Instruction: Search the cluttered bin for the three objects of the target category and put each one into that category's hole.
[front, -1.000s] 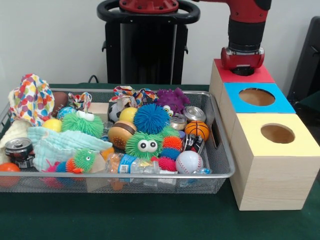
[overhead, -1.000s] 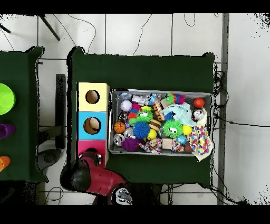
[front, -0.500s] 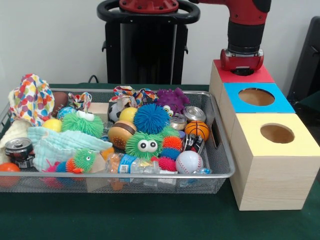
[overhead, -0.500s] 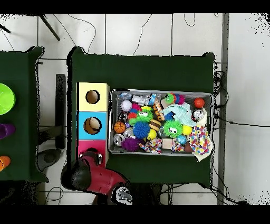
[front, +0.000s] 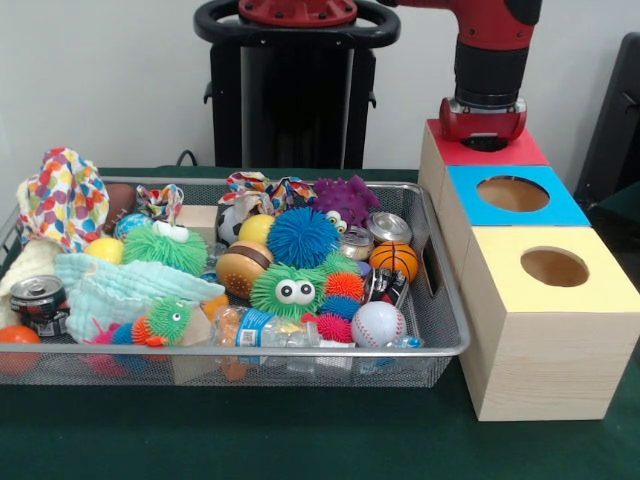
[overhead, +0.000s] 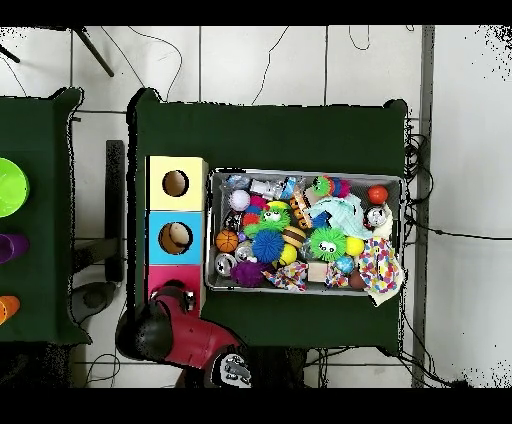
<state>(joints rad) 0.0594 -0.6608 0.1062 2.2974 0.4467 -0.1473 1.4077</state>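
Now, from the front, your gripper (front: 485, 138) sits over the red-topped box (front: 487, 151); you cannot tell its state. The baseball (front: 378, 324) and basketball (front: 394, 260) lie in the wire bin (front: 447, 335) by the boxes: light, firm, apt to roll, so pinch across the middle. From overhead, the arm (overhead: 178, 330) hides the red box; the basketball (overhead: 227, 241) rests at the bin's box-side edge.

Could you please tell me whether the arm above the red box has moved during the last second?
Yes, slightly: the arm's end has shifted a little sideways above the red box, still over its hole.
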